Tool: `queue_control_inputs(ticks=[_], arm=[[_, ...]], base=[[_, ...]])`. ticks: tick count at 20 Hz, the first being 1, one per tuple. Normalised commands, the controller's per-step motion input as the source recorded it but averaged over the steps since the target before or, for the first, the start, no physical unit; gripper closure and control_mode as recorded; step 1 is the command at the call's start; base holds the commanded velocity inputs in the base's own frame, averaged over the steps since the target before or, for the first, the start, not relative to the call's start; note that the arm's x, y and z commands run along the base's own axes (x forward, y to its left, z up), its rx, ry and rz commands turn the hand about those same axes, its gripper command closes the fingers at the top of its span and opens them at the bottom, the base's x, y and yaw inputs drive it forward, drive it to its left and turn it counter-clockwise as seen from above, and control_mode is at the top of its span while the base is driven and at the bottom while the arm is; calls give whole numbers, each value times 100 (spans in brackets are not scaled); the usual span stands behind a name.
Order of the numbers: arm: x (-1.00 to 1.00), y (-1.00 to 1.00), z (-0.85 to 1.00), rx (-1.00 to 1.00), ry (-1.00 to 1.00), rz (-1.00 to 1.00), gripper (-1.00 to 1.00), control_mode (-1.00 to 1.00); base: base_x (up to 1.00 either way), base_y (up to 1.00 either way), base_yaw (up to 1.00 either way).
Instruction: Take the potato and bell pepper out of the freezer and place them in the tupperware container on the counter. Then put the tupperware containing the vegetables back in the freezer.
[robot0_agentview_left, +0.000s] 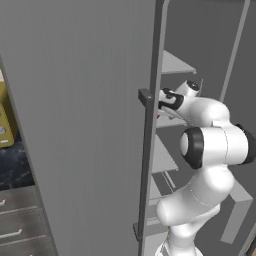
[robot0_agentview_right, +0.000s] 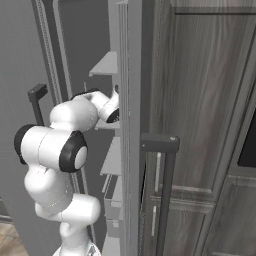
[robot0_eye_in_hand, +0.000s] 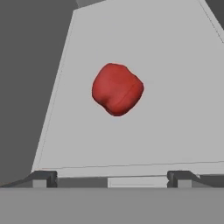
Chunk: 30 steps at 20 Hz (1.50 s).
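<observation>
The bell pepper (robot0_eye_in_hand: 117, 89) lies on a pale grey freezer shelf (robot0_eye_in_hand: 175, 65), straight ahead of the gripper (robot0_eye_in_hand: 112, 177) and centred between its two dark fingertips (robot0_eye_in_hand: 43, 178), which stand spread wide apart with nothing between them. The pepper is apart from the gripper, with bare shelf surface between them and all around it; it sits well clear of the shelf's left and right edges. The shelf's near edge runs just above the fingertips.

In the left base view the arm reaches into the open freezer (robot0_agentview_left: 200, 30), past the edge of its swung-out door (robot0_agentview_left: 80, 125) and its long bar handle (robot0_agentview_left: 148, 165). To the left of the door, a strip of black marble tabletop (robot0_agentview_left: 10, 165) shows above grey drawers (robot0_agentview_left: 20, 220).
</observation>
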Motion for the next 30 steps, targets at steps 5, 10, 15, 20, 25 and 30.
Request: queue_control_inputs(ticks=[5, 10, 15, 20, 25, 30], arm=[[36, 0, -12, 0, 0, 1, -100, -100], [34, 0, -14, 0, 0, 1, -100, -100], [33, 0, -13, 0, 0, 1, -100, -100], [30, 0, -14, 0, 0, 1, -100, -100], [29, 0, -12, 0, 0, 1, -100, -100], [12, 0, -12, 0, 0, 1, -100, -100]], base=[[0, 0, 0], [0, 0, 0], [0, 0, 0], [0, 0, 0], [0, 0, 0], [0, 0, 0]])
